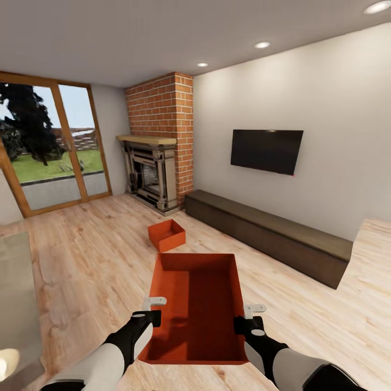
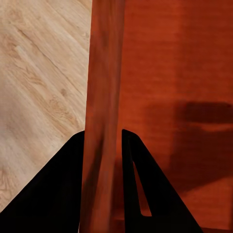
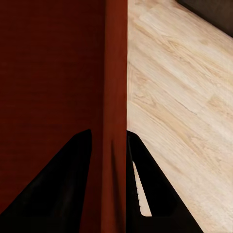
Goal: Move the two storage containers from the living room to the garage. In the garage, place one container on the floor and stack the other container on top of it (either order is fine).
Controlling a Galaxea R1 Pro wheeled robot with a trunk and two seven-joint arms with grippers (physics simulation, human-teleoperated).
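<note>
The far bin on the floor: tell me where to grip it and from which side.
Grip the far bin by two opposite thin walls, coming from above. It sits upright and open-topped on the wood floor, apart from the fireplace, so its rims look free to straddle.

No readable text, label, brand, number or sign appears anywhere; the wall TV [image 1: 266,150] beside the brick fireplace [image 1: 161,141] has a blank black screen; the orange-red container [image 1: 197,307] nearest the camera has plain, unmarked walls.
</note>
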